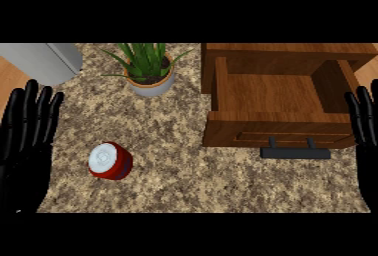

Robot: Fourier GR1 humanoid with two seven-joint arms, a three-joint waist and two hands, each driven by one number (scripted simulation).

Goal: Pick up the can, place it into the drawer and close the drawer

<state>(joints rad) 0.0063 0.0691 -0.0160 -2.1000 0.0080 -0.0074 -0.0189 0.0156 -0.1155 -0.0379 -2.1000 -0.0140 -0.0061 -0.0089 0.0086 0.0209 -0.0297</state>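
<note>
In the head view, the can [111,160] stood on the speckled desk [192,175], toward the left and nearer the lower edge, its white lid facing up and its red side showing. No hand touched it. The left hand [28,135] rested at the left edge, fingers straight and up, holding nothing. The right hand [365,120] showed only partly at the right edge, beside the drawer, its fingers likewise straight and empty.

The drawer [277,100] sat at the upper right, pulled out of its wooden cabinet, with its inside bare and its dark handle [295,151] toward the lower edge. The can lay well apart from it, across the desk. A potted plant [150,70] stood between them toward the top, and a grey object [44,60] occupied the upper left corner.

By this reckoning, nothing of the task was done yet: the can still awaited picking up, placing in the drawer, and the drawer shutting.
</note>
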